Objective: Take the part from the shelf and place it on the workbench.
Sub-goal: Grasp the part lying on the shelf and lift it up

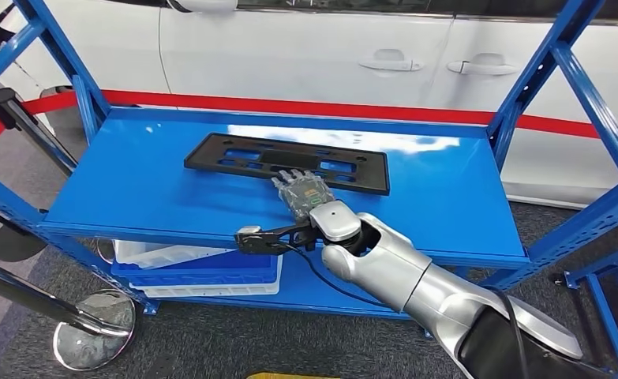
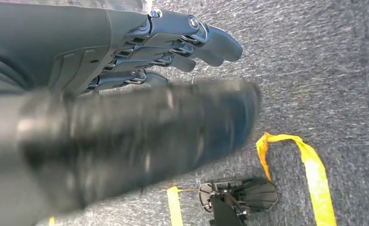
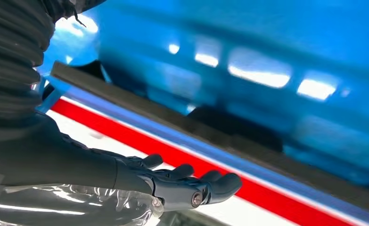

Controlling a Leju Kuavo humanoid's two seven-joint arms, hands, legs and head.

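Head view shows you the black plate [image 1: 286,162] lying flat on the blue shelf [image 1: 132,189], toward its back edge. Your right robot hand [image 1: 304,192] sits just in front of the plate, fingers stretched out flat, gripping nothing. The left robot hand [image 2: 173,42] hangs over the floor, fingers loosely extended, empty. You're at the reach step; next, get fingers around the plate's near edge.
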